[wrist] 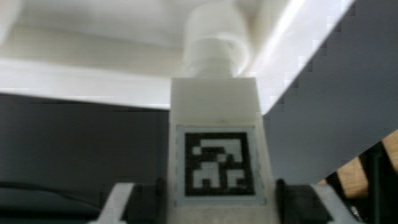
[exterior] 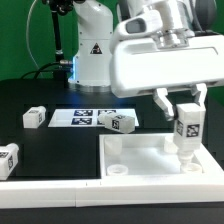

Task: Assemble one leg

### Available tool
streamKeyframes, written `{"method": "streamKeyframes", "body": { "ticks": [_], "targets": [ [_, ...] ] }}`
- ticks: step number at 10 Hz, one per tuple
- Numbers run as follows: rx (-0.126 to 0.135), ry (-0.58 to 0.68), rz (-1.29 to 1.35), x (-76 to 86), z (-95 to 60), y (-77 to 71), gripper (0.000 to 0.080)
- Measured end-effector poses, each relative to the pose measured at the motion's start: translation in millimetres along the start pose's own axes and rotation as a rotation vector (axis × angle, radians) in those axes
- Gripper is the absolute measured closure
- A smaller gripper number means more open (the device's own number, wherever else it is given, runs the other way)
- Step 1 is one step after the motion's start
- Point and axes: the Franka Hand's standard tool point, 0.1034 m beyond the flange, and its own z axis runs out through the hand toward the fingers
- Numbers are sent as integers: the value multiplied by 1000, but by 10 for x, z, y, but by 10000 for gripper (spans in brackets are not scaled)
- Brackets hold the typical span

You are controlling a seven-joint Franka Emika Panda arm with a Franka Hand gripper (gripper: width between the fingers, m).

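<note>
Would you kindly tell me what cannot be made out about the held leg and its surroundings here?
Whether the leg is seated in the corner socket of the tabletop: the leg's own body covers the joint in the blurred wrist view, and it is too small in the exterior view.
Fingertips of the gripper: cut off by the wrist view's edge.
One loose leg: cut by the exterior view's left edge.

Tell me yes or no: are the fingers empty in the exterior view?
No, the fingers clamp the leg upright over a corner of the tabletop.

Exterior wide; wrist close (shared leg (exterior: pixel 187 128)).
</note>
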Motion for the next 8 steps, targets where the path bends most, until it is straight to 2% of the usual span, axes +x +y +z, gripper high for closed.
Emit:
{"method": "streamKeyframes", "body": {
  "ticks": [5,8],
  "targets": [
    [1,10,4,74,80,13,514],
    [-3,-5,15,5,157,98,514]
  ]
}}
